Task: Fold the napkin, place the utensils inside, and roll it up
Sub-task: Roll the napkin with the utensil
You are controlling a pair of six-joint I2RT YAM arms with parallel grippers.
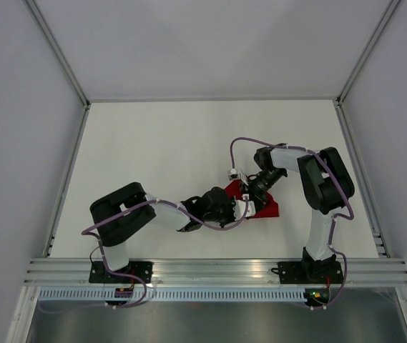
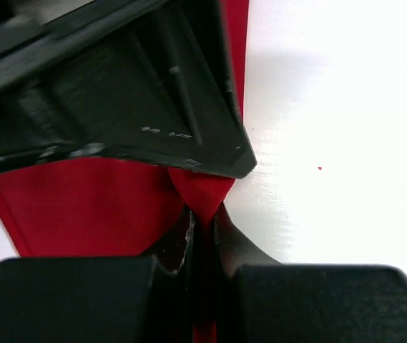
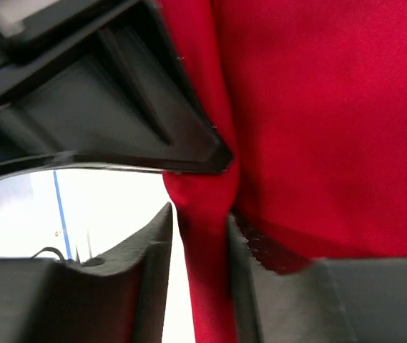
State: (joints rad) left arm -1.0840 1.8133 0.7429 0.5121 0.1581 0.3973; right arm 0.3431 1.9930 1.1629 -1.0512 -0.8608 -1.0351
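— So, the left gripper [image 2: 203,218]?
— Pinched tight on a thin pleat of the napkin [image 2: 81,207]. Smooth bright red cloth fans out beyond its black fingertips [image 2: 169,246], onto the glossy white table [image 2: 332,143].
— And the right gripper [image 3: 202,236]?
— A thicker red fold stands between its matte dark fingers [image 3: 146,264]. Whether they clamp it, I can't tell.

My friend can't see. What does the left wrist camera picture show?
The left gripper pinches a fold of the red napkin, its jaws shut on the cloth. The white table shows on the right.
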